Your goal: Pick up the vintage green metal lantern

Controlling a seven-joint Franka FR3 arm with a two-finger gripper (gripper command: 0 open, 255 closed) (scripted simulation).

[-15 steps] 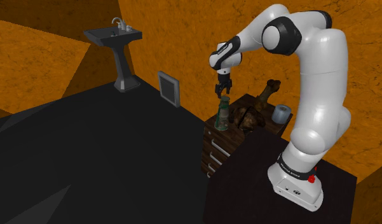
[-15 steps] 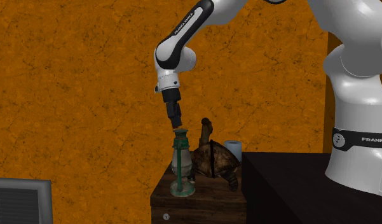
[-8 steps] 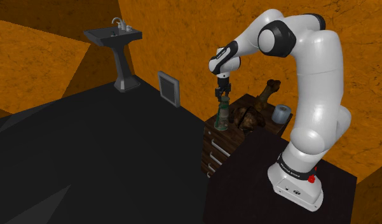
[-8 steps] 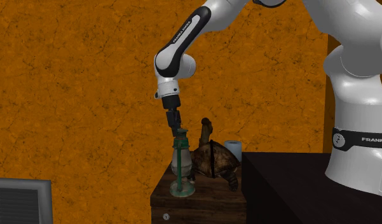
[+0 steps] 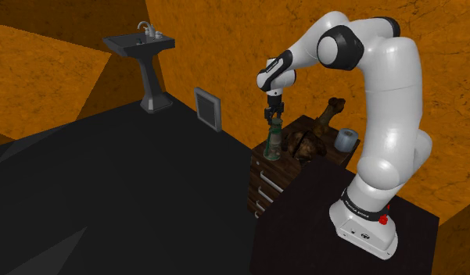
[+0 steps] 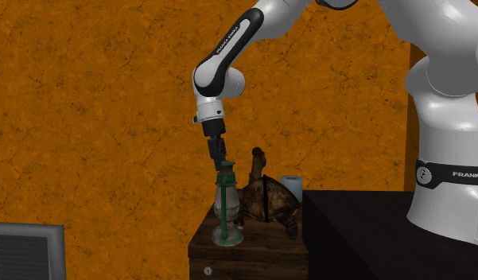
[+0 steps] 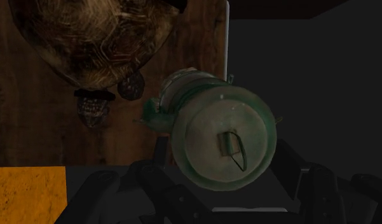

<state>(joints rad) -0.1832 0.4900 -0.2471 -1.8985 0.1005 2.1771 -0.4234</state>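
Right now the green lantern [image 6: 227, 208] stands upright on the wooden dresser [image 6: 245, 258], with a turtle figure [image 6: 266, 202] just beside it at 3 o'clock in the second exterior view. Directly above, at 12 o'clock, the gripper [image 6: 219, 157] straddles the lantern's cap, fingers [image 7: 288, 159] apart on either side; contact is unclear

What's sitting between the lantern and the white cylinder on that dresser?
A brown turtle figure stands between the lantern and the cylinder; the second exterior view shows it, the shoulder view too.
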